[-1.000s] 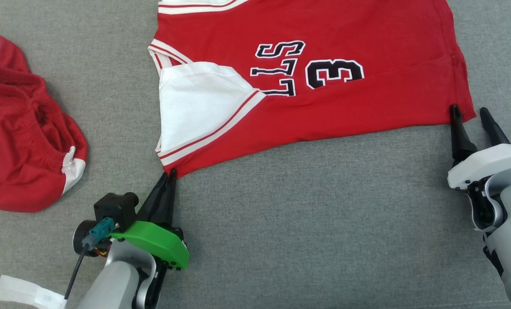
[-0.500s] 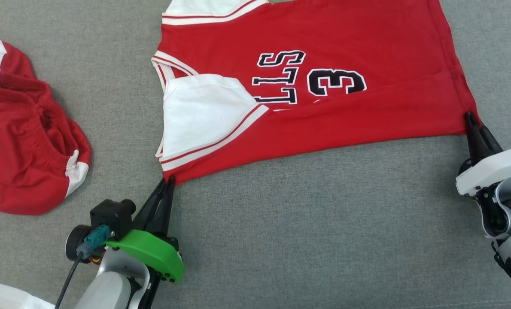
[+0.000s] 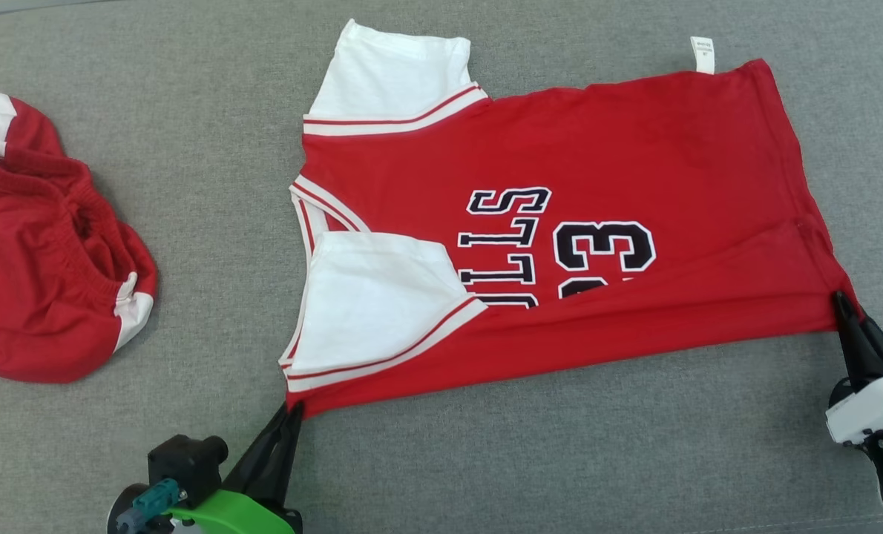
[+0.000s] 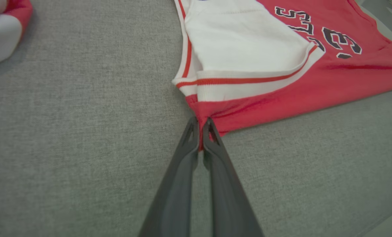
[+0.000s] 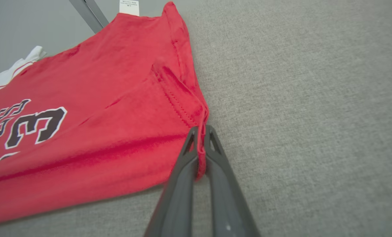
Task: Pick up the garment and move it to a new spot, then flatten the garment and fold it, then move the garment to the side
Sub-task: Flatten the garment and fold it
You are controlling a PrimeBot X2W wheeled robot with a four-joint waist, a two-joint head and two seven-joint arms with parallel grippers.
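The red garment (image 3: pixel 619 148) lies spread on the grey tabletop (image 3: pixel 560 452), with its near edge folded over onto itself. The left jaws are pinched tight on its near shoulder-end corner and the right jaws on its near hem corner. The garment stretches between them. A crumpled red heap (image 3: pixel 41 282) lies well apart on the left.

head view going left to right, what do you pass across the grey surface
crumpled red garment → left pincer → red jersey → right pincer
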